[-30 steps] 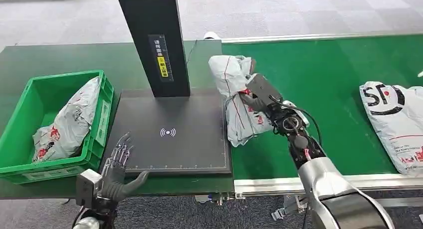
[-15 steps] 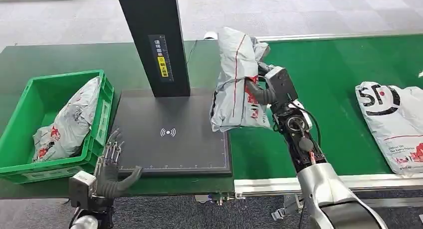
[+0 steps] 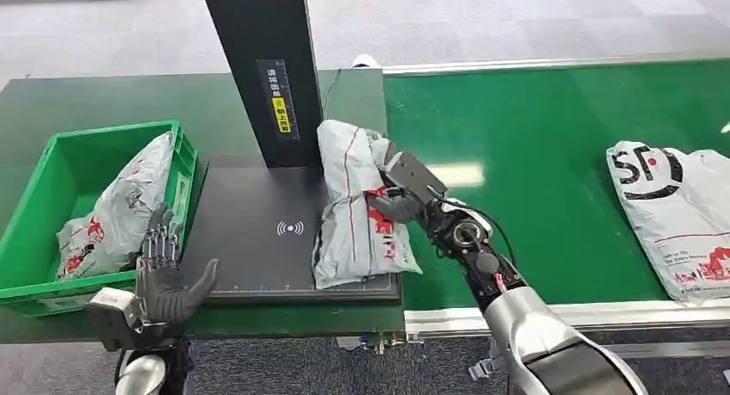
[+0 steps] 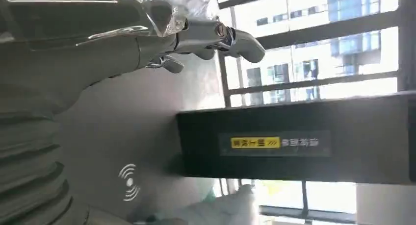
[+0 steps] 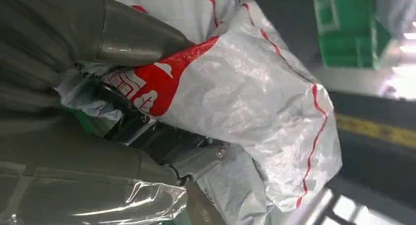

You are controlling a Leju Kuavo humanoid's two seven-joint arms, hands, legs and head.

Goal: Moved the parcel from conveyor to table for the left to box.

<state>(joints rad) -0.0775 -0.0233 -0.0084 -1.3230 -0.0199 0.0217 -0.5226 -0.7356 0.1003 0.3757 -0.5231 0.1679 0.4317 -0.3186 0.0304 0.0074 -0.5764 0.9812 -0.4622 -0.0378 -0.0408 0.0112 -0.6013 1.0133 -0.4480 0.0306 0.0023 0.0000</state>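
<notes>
White plastic parcel (image 3: 355,207) with red print is held at frame centre, over the right part of the dark scan pad (image 3: 250,240), its right edge at the pad's border with the green conveyor (image 3: 551,154). Right hand (image 3: 398,197) grips the parcel's right side; right wrist view shows thumb and dark fingers (image 5: 162,139) wrapped in the crumpled plastic (image 5: 255,97). Right arm comes in from lower right of frame. Black post (image 3: 262,68) with yellow label stands just behind the pad, touching distance from the parcel's top end. Left hand (image 3: 163,279) sits lower left, at the pad's front-left corner, fingers spread and upright, holding nothing; left wrist view shows its fingers (image 4: 216,38) apart over the pad. Green crate (image 3: 34,240) at left edge holds another white bag (image 3: 116,210). Second white bag (image 3: 676,206) with black logo lies on the conveyor, far right, well apart from the parcel.
</notes>
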